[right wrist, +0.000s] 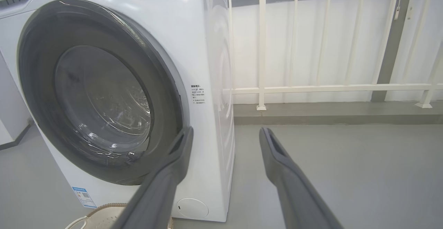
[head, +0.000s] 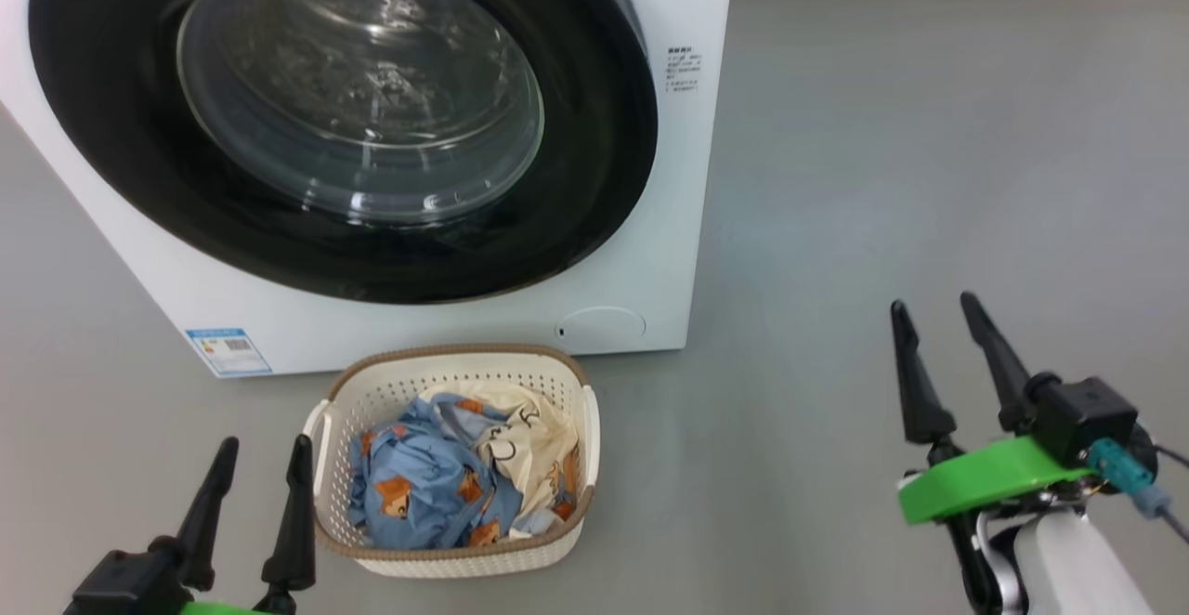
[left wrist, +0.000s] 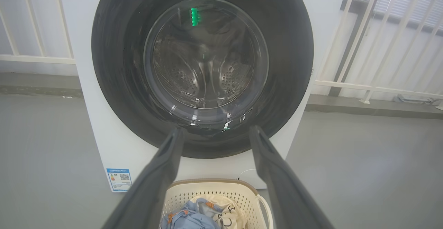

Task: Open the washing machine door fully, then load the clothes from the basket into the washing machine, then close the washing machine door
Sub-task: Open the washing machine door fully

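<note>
Basket (head: pixel 464 351) just right of spread left hand (head: pixel 265 441); door (head: pixel 599 150) shut.

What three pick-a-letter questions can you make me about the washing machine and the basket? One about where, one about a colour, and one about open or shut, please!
1. Where is the basket?
A. on the floor in front of the washing machine
B. on top of the machine
C. on a shelf

2. What colour is the wide rim of the washing machine door?
A. red
B. black
C. yellow

3. How is the door?
A. wide open
B. taken off
C. shut

Answers:
1 A: the basket stands on the grey floor, just in front of the machine's white front.
2 B: the door's wide ring is glossy black.
3 C: the door lies flat against the machine's front, and the clothes are in the basket.
</note>
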